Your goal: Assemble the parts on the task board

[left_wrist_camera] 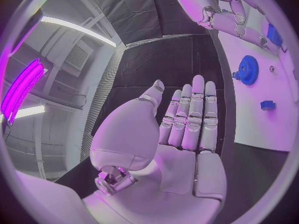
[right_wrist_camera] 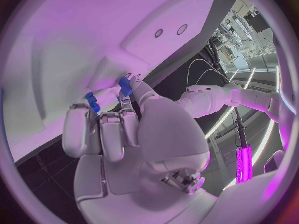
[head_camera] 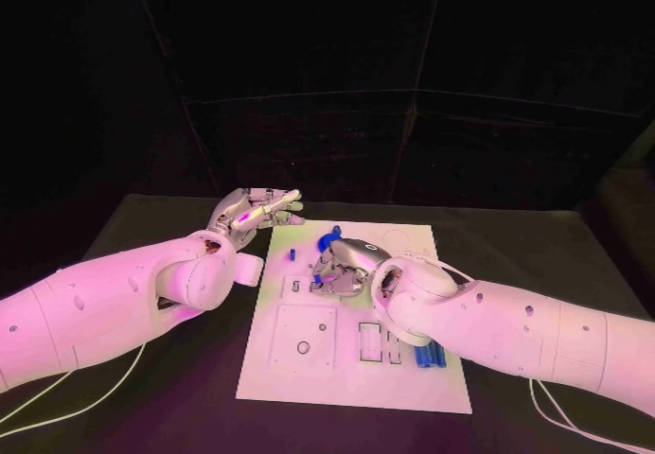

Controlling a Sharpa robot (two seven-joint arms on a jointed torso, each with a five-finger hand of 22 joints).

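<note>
One blue part (right_wrist_camera: 125,86) sits pinched in the right hand (head_camera: 345,267) over the board (head_camera: 308,364) — lower it straight; the left hand (head_camera: 254,212), spread, waits off the board's far-left corner.

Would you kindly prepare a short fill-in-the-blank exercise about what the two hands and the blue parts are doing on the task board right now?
1. The left hand holds ____, its fingers straight and apart from the task board.
2. The right hand is over the ____ board, fingers curled on a small blue part.
3. The blue gear lies on the ____.

Missing words: nothing; white; task board
</note>
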